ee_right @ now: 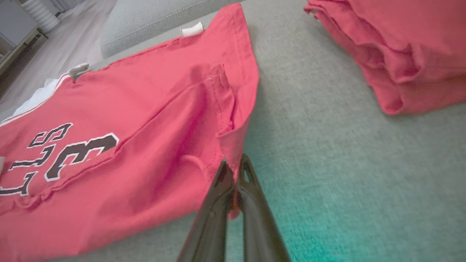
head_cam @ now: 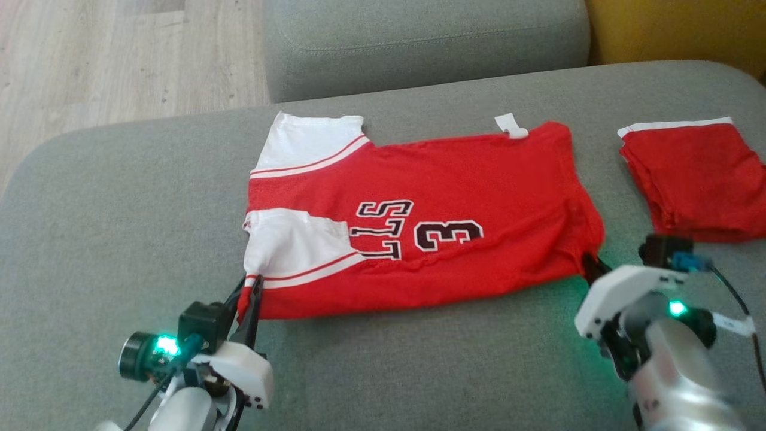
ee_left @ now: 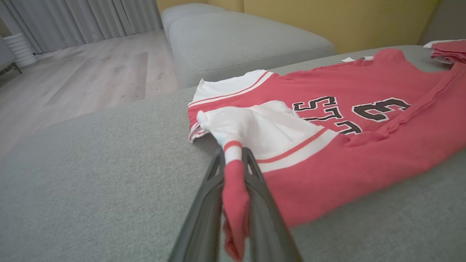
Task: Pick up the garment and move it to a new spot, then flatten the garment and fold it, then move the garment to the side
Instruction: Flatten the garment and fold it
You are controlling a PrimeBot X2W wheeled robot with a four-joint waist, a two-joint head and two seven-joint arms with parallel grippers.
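The red jersey [head_cam: 431, 227], with its white shoulder panels and a black number 3, lies spread across the middle of the grey sofa seat [head_cam: 119, 239], its length running from the robot's left to its right. It looks thin, light and completely limp, the sort of knit that sags and creases wherever it isn't supported, so I'd expect the middle to droop as soon as it is lifted. It shouldn't be slippery or easy to damage, though a small pinch of cloth could slide out if pulled hard. The corners and hemmed edges, where the fabric is doubled, seem the best places to hold, with one corner at each end so the cloth stays taut between them.

That is how the robot has it. The left gripper [head_cam: 250, 293] is clamped on the near left corner, and in the left wrist view a strip of striped trim and red cloth is bunched between its two fingers. The right gripper [head_cam: 589, 266] is closed tight on the near right corner, where a small peak of red hem is drawn up between its fingertips. The rest of the jersey stretches away from both grippers towards the sofa back, with a white tag [head_cam: 510, 126] poking out at the far edge.

A folded red garment [head_cam: 694, 179] sits apart on the right, and the wooden floor [head_cam: 119, 60] lies beyond the sofa on the left
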